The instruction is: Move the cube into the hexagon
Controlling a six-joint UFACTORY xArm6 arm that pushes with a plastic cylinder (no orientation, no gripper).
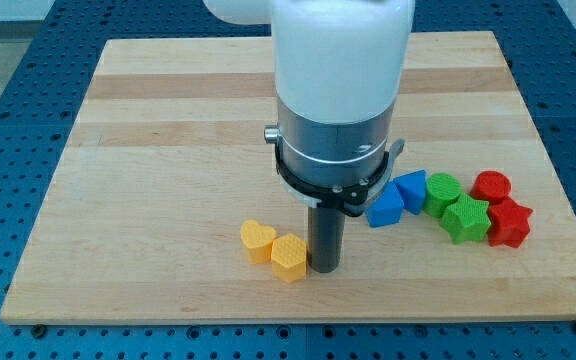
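A yellow hexagon [289,257] lies near the board's bottom edge, with a yellow heart [257,240] touching it on its upper left. My tip [323,268] stands just to the right of the yellow hexagon, at or very near its side. A blue cube [385,208] lies to the upper right of the tip, partly behind the arm's collar. A second blue block [410,187], wedge-like in shape, sits against the cube's upper right.
To the right of the blue blocks lie a green cylinder [444,192], a green star [466,219], a red cylinder [491,186] and a red star [509,223], packed close together. The wooden board [168,150] rests on a blue perforated table.
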